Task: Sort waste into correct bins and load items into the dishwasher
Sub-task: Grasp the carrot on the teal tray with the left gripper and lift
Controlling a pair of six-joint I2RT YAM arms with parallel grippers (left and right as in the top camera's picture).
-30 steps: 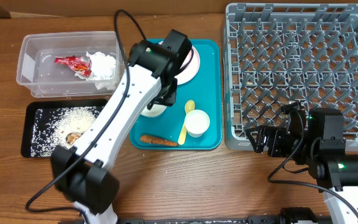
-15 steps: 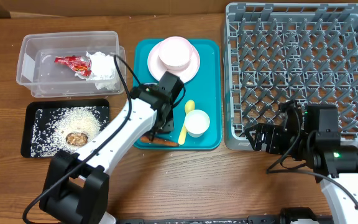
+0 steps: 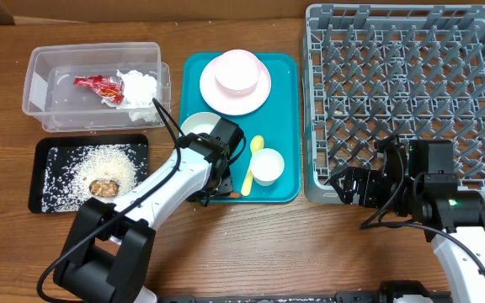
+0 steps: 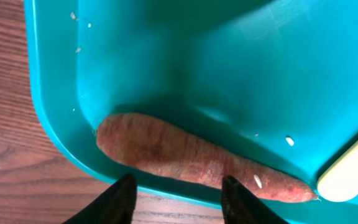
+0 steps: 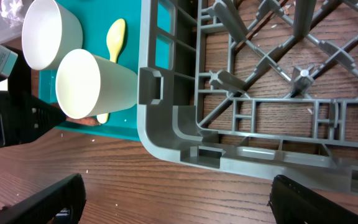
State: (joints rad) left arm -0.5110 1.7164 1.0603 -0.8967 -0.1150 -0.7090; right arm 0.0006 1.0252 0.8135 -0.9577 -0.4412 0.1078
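Now down by the carrot [image 4: 185, 158], left fingers [image 4: 115, 200] half-parted, empty; right fingers [image 5: 42, 200] wide apart.

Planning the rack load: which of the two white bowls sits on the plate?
The far bowl, resting on the round plate; the other bowl stands directly on the teal tray, nearer the robot.

A teal tray [image 3: 286, 126] lies flat on the brown wooden table [image 3: 251, 244]

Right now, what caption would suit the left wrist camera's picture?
Open left gripper poised over the small orange carrot lying in a corner of the teal tray, near the yellow spoon.
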